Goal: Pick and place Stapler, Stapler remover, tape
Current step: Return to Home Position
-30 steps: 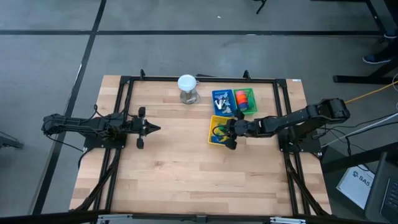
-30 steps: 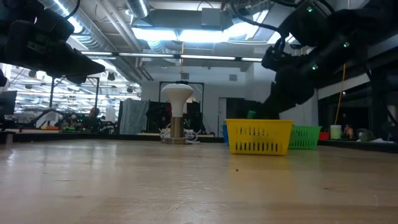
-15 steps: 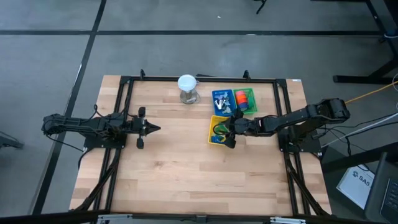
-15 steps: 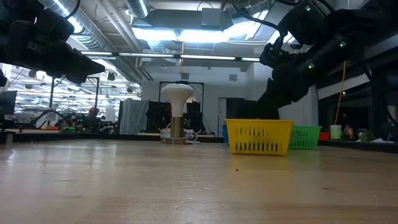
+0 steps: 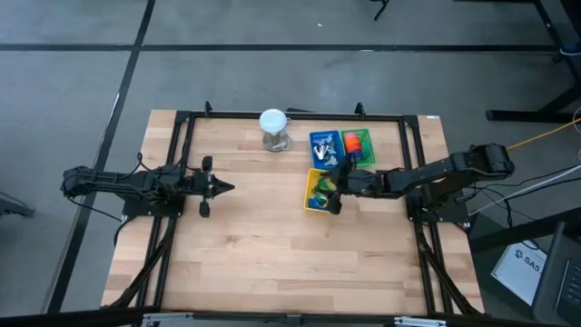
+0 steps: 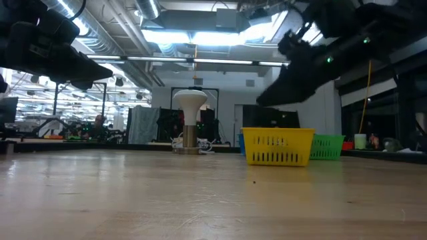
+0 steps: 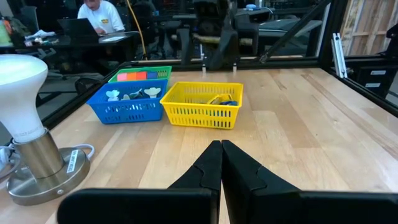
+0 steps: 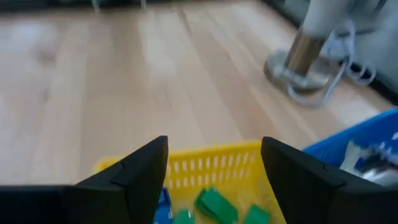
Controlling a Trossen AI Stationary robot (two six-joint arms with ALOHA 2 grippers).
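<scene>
Three small baskets stand at the table's far right. The yellow basket [image 5: 310, 193] holds slim green and blue staplers [image 8: 214, 204]. The blue basket [image 5: 324, 150] holds grey stapler removers [image 7: 130, 94]. The green basket [image 5: 359, 145] holds orange and red tape pieces [image 7: 134, 76]. My right gripper [image 8: 213, 149] hangs open just above the yellow basket [image 6: 278, 147], slanting down toward the table's left, with nothing between its fingers. My left gripper [image 5: 227, 187] waits shut and level at the table's left side, holding nothing.
A white lamp on a metal base [image 5: 273, 129] stands at the far edge, left of the baskets. A black frame [image 5: 186, 163] runs along the table's sides. Bare wood lies between the two arms and toward the near edge [image 5: 272, 263]. A person sits beyond the table [image 7: 99, 15].
My right gripper has opened over the yellow basket. Its fingers have tipped up from pointing steeply into the basket to a shallower slant, rising slightly. The baskets have stayed where they were.
</scene>
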